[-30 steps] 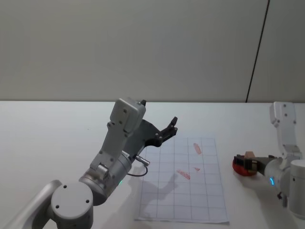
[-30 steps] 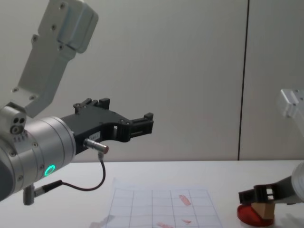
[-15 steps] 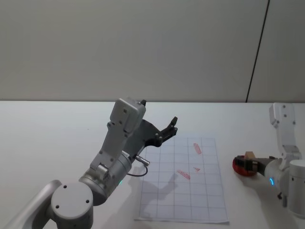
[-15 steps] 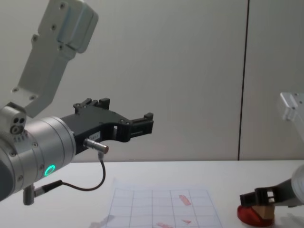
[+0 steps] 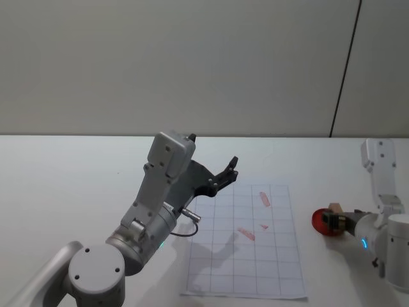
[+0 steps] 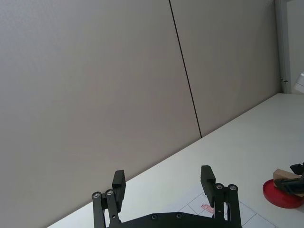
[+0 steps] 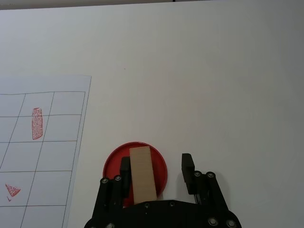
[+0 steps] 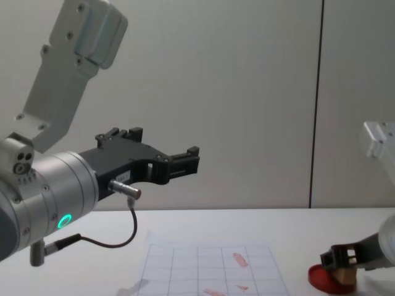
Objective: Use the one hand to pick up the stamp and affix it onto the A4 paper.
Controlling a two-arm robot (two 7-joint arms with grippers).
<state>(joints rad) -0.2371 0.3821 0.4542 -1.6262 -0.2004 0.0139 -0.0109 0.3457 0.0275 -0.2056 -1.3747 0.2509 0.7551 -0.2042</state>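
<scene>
Straddling the stamp [image 7: 141, 173] on the ink pad [image 7: 114, 166], right gripper [image 7: 156, 161] spread.
Next, we reckon: close, lift, carry left onto the A4 paper [image 7: 42, 152]; left gripper [image 6: 164, 178] idles raised, spread.

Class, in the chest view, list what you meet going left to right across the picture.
Left arm's green ring → paper → ink pad → right arm. Left out as overlapping: the left gripper, above the paper, and the stamp and right gripper, at the pad.
</scene>
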